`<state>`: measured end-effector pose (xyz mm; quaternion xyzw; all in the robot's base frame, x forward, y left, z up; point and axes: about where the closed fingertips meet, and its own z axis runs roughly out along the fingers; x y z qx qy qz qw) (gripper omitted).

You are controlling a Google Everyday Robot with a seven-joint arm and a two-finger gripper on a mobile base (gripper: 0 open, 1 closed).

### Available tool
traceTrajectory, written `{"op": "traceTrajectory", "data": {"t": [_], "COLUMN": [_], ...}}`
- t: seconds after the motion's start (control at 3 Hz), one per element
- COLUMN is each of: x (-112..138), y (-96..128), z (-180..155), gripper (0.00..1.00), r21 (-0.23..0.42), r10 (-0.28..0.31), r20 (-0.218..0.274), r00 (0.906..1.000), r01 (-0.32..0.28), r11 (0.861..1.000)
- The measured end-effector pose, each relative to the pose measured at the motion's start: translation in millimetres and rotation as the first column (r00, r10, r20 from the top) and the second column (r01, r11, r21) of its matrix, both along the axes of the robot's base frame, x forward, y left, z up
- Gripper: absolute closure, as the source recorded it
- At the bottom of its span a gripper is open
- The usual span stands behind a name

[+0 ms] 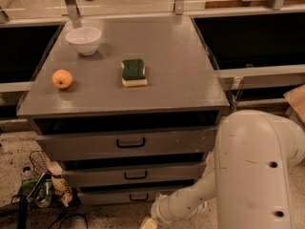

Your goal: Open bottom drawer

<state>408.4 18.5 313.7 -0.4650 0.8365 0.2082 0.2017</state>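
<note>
The gripper (148, 222) sits at the very bottom edge of the view, down at floor level, just in front of and below the bottom drawer (107, 197). Most of it is cut off by the frame, so whether it is clenched or released cannot be told. The white arm (257, 171) bulks up the right foreground and reaches down and left toward it.

The bottom drawer is the lowest and slimmest grey front of the stack, with a small black pull handle (138, 196) at its middle; it looks pushed in, beneath the middle drawer (95, 176) and the tall top drawer (76, 146).

On the grey cabinet top (186, 75) stand a white bowl (84, 40), an orange (62, 78) and a green-and-yellow sponge (133, 72), all well apart. Left of the drawers, floor clutter (43, 187) includes printed packaging (the print is too small to read)
</note>
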Motion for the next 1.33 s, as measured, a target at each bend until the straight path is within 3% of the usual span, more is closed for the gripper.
{"op": "traceTrajectory", "data": {"t": [0.33,1.0,1.33], "x": [-2,11,20], "y": [28,53,86], "z": [-40,-54,-62], "gripper": [0.0,0.0,0.0], "r21": [0.046,0.075,0.124], "r10": [0.044,0.064,0.127], "r20": [-0.055,-0.047,-0.045], "r00": [0.9975,0.9968,0.9909], "r01": [-0.041,-0.061,-0.12], "r11": [0.998,0.995,0.985]}}
